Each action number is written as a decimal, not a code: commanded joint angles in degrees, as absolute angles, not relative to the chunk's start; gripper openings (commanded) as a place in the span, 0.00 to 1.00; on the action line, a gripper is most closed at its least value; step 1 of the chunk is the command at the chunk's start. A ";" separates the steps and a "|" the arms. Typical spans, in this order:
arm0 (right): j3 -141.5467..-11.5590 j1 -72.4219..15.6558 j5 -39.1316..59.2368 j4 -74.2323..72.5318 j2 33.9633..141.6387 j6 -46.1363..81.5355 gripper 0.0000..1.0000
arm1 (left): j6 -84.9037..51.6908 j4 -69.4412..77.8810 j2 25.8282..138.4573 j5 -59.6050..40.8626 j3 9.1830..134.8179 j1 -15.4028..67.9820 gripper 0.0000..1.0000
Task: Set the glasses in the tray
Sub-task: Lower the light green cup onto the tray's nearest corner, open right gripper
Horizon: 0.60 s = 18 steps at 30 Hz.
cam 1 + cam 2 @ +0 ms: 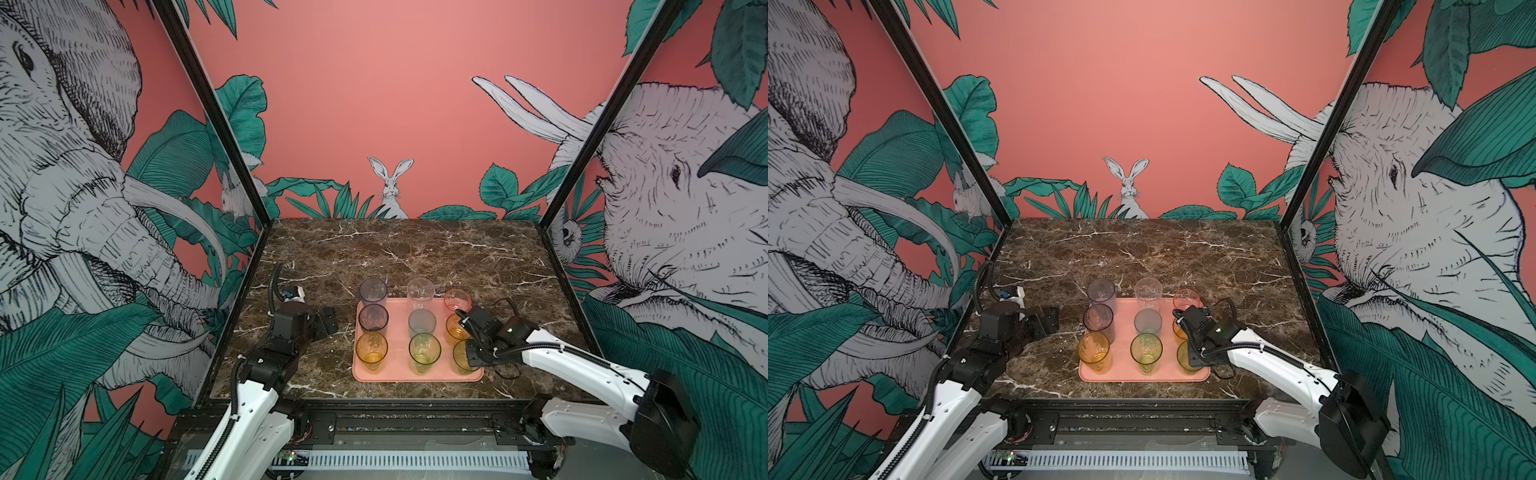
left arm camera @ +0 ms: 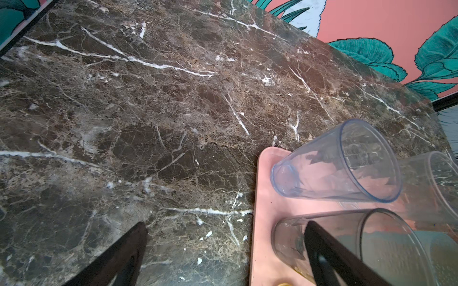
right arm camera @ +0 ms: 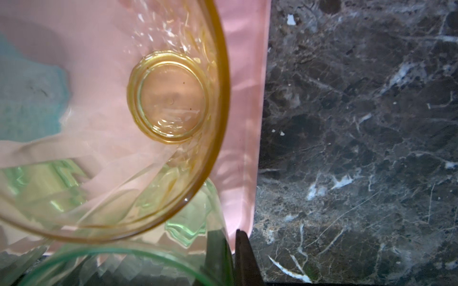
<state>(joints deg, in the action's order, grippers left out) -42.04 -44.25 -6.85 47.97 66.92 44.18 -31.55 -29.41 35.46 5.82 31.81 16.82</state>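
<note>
Nine glasses [image 1: 422,323] stand in the tray [image 1: 397,368], lower centre in both top views. The right tool [image 3: 227,233] pinches the wall of the lower-right green glass [image 1: 460,357]. The left tool [image 1: 327,323] gapes wide over the desk [image 1: 415,249], left of the tray.

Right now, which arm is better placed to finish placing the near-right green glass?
Right. The right gripper is shut on the rim of the green glass, at the near right corner of the tray; it probably need only open. The left gripper is open, empty, left of the tray.
</note>
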 commanded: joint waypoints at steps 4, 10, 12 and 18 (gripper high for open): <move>-41.79 -44.95 -7.25 47.11 67.30 46.12 0.03 | -31.90 -30.32 34.63 6.38 31.21 16.52 0.99; -43.04 -45.09 -7.45 48.56 66.80 46.23 0.25 | -31.47 -31.11 34.42 6.85 31.57 16.53 0.99; -43.40 -45.11 -7.21 48.93 66.53 46.14 0.32 | -31.46 -31.39 34.24 6.82 31.79 16.52 0.99; -46.34 -45.09 -7.74 52.73 64.56 45.79 0.44 | -31.30 -32.47 33.72 6.72 32.93 16.52 0.99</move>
<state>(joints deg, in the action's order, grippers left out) -44.05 -44.75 -6.68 49.56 66.46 44.99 -31.51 -30.63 34.39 6.11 31.83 16.82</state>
